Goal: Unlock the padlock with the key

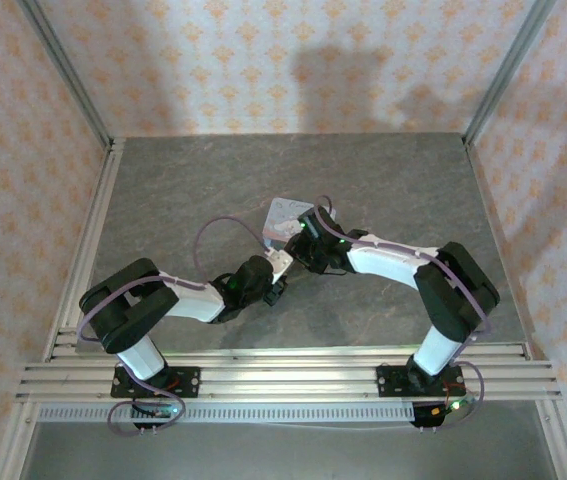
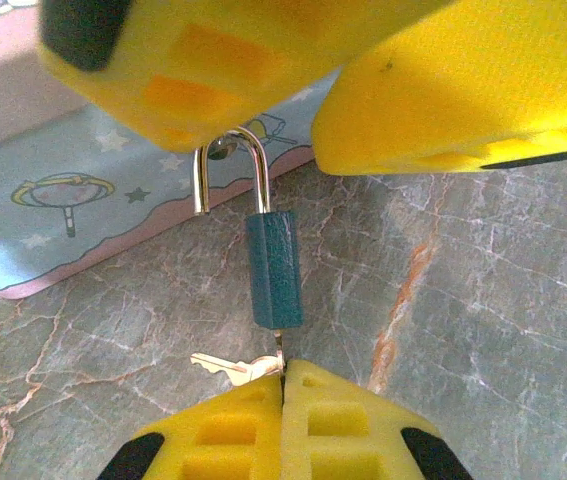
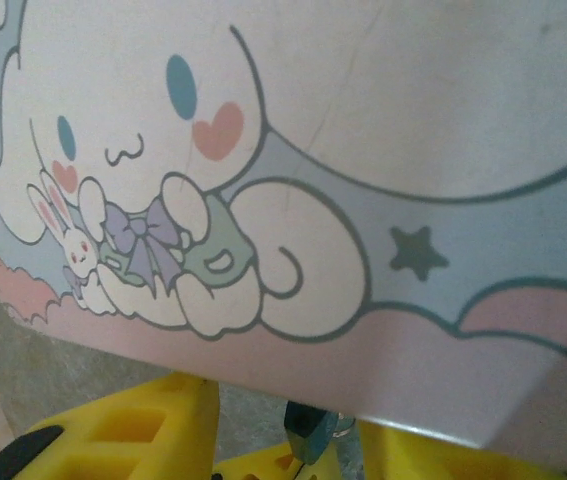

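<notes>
Two arms meet mid-table on my overhead feed. On the left, my left gripper [image 2: 283, 380] is pinched fully closed on the key [image 2: 280, 355], whose blade rises from the seam between the pads into the bottom of the padlock [image 2: 274, 268]. A second key [image 2: 225, 367] sticks out leftward beside it. The teal padlock stands upright over the grey table [image 2: 483, 300], its shackle [image 2: 233, 170] between the fingers of my right gripper [image 3: 283, 440]. I cannot tell whether those jaws clamp it. The pastel tin [image 3: 363, 120] lies just beyond.
</notes>
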